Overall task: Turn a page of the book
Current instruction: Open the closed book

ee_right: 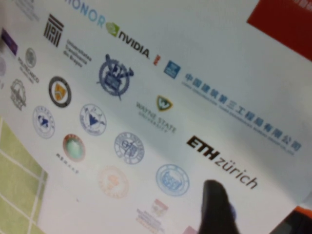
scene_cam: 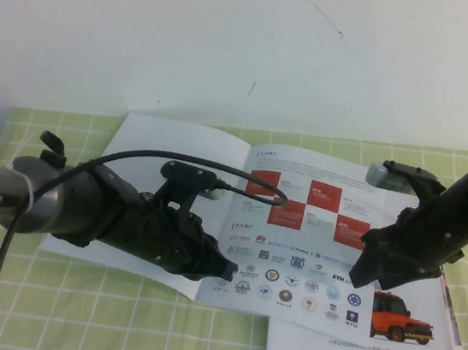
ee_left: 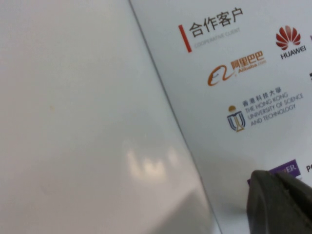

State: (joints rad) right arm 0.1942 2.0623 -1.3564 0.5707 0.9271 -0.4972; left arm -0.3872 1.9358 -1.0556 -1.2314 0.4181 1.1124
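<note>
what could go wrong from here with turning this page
1. The right hand hovers open at the outer edge of the page; its dark fingertip sits over the glossy logos, so it may slide instead of catching, or pick up several leaves.
2. The left hand rests low near the book's spine; if it stays there, the lifted page could fold against it.
3. The thin book might shift on the checked cloth.

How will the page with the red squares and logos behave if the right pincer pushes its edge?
The page is probably floppy; its right edge still lies on the truck leaf. Its sheen suggests the right pincer may slip. The left pincer sits near the spine.
</note>
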